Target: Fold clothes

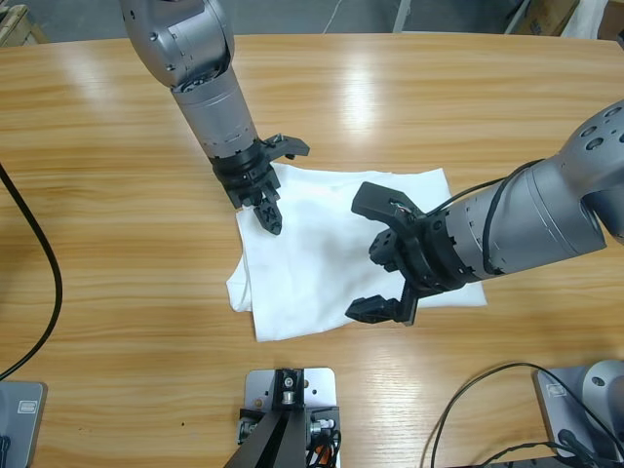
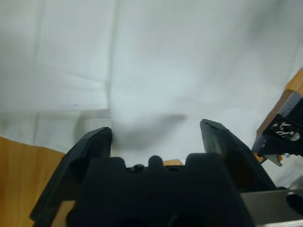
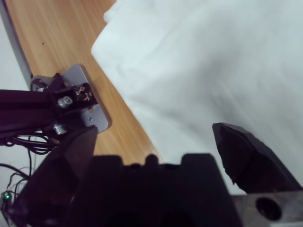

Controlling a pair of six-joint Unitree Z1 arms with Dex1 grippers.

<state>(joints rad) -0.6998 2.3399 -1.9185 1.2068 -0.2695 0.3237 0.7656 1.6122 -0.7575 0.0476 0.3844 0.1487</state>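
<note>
T-shirt (image 1: 331, 258) lies folded on the desk (image 1: 117, 175), plain white with no readable print showing. Left tool (image 1: 270, 185) and right tool (image 1: 382, 255) hover over it, jaws apart.

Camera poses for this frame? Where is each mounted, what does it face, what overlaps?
High view: fixed above the table, looking down; shows both arms, the left gripper, the right gripper and the white T-shirt.
Left wrist view: on the left arm, looks along its open jaws onto the T-shirt; the right gripper's edge shows at right.
Right wrist view: on the right arm, looks along its open jaws at the T-shirt's edge and table.
Shared: all three see the T-shirt.
</note>
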